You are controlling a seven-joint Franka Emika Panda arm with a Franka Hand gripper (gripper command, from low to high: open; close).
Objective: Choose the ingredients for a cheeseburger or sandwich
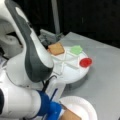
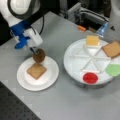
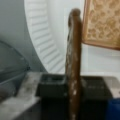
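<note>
Closest to me, I have the dark brown round patty (image 3: 73,62) pinched between my jaws, clamped on its flat faces so that in the wrist view it stands on edge, a thin upright strip with its rim pointing down at the white plate (image 3: 45,45). Being a disc it has no real long axis; what counts is that its faces are vertical, not level with the plate. My gripper (image 2: 35,50) hangs just above the near rim of that plate (image 2: 51,75), with the patty (image 2: 39,56) dangling below my fingertips. The risk I judge from this is plain: released on edge, the patty could land on its rim and roll or tip off the plate, or come down half on the bread and half off. The grip is also near one edge of the disc, so it could swivel or slip. Just beyond it, one tan-brown bread slice (image 2: 36,70) lies flat near the plate's middle, a corner toward me. Farther off, on the sectioned tray (image 2: 72,67), well apart from the plate, lie the yellow cheese square (image 2: 92,40), the second bread slice (image 2: 112,49), a green piece (image 2: 114,69) and a red round piece (image 2: 90,78).
</note>
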